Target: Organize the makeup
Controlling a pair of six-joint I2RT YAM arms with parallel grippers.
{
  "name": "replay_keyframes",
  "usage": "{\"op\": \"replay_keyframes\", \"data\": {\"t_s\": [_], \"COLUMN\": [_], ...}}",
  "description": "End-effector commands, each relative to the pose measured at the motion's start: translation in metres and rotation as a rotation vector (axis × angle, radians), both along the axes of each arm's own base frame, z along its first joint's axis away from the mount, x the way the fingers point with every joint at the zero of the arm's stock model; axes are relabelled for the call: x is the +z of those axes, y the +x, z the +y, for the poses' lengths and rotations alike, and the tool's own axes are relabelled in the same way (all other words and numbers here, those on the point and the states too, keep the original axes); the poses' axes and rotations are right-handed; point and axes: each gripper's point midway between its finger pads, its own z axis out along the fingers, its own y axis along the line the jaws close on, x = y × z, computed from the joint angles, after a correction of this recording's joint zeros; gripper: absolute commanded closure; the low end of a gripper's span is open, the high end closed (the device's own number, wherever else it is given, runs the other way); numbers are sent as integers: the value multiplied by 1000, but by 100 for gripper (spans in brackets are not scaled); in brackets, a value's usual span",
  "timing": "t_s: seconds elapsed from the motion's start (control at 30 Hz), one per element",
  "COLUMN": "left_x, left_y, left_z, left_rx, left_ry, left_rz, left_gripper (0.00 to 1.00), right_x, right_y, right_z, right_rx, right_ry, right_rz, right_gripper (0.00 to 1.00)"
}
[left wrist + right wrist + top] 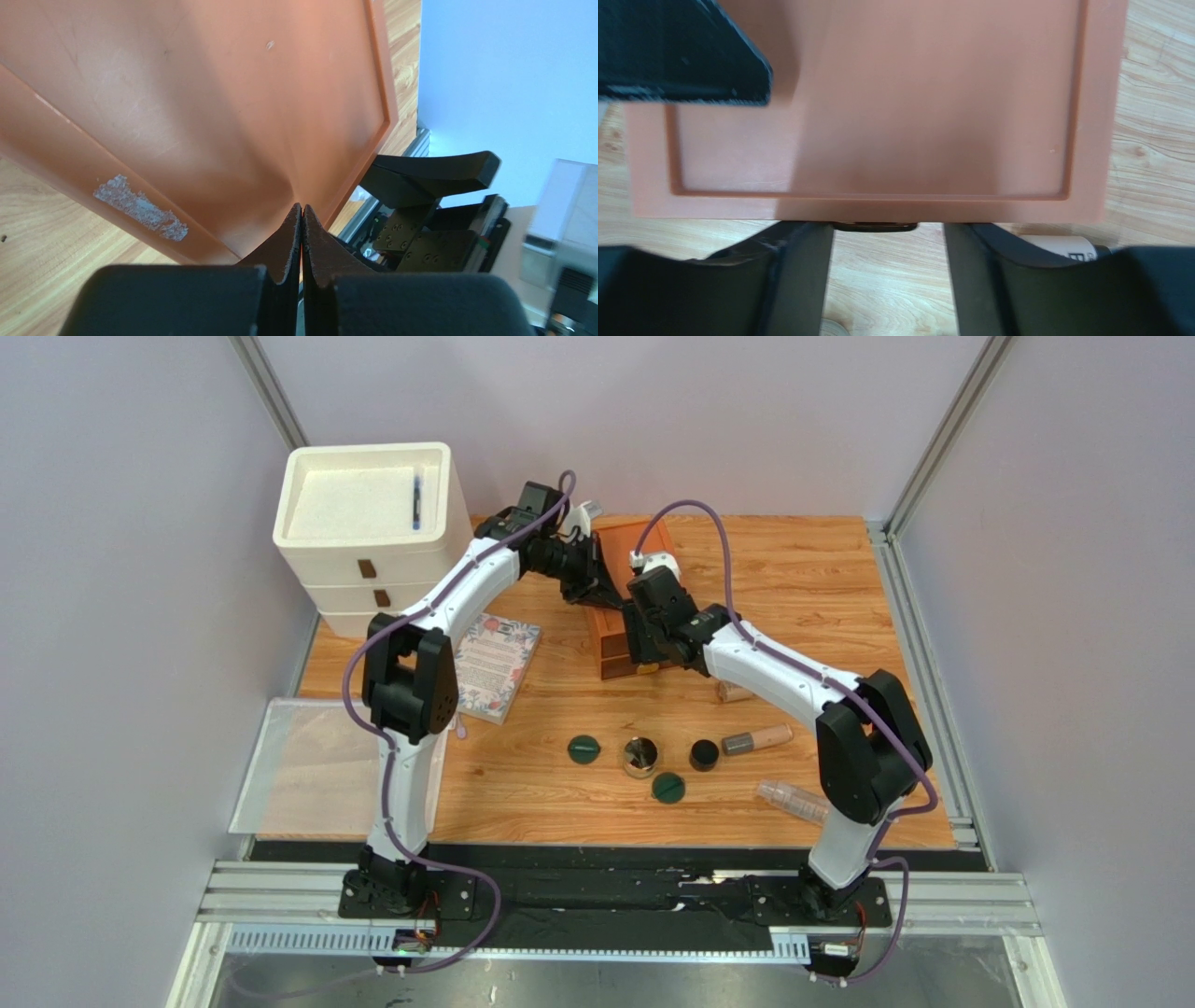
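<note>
The orange-brown drawer box (pixel 613 616) stands at the table's middle back. My left gripper (pixel 596 585) is shut and empty, its tips (pixel 302 211) resting on the box top (pixel 210 105). My right gripper (pixel 647 641) is open at the box front (pixel 878 105), its jaws either side of the dark drawer handle (pixel 875 226) without touching it. The makeup lies in front: two green compacts (pixel 584 749) (pixel 668 787), the silver-rimmed compact (pixel 641 755), the black jar (pixel 703 753), a beige tube (pixel 758 742), a second tube (pixel 731 693) partly under my right arm, and the clear bottle (pixel 793 801).
A white three-drawer unit (pixel 368 518) stands at the back left. The floral notebook (pixel 494 667) lies in front of it. A clear tray (pixel 302 763) lies at the table's left edge. Grey walls close in the sides and back.
</note>
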Motion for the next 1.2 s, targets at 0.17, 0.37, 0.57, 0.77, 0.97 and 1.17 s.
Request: {"op": "replay_keyframes", "data": {"t_s": [0.17,0.37,0.57,0.77,0.97,1.17], "left_x": [-9,-16,-19,-21,-24,-22], "left_y": [-2,4,12,12,9,7], "left_z": [0,6,10,13,15,18], "left_rx": [-1,33,68,80,88,94], "left_ry": [39,80,95,102,114,125], "left_rz": [54,81,98,118,126,121], "left_gripper": [100,100,100,100,100,100], "right_x": [22,27,23,14,9,0], "right_y": [24,15,-9,-50,-89,-110], "right_z": [12,8,1,-9,-27,-35], "right_rx": [-10,12,52,93,104,104], "right_ry": [71,66,67,85,92,103], "right_rz": [-114,-105,-52,37,72,104], "right_gripper": [96,100,100,100,100,90]}}
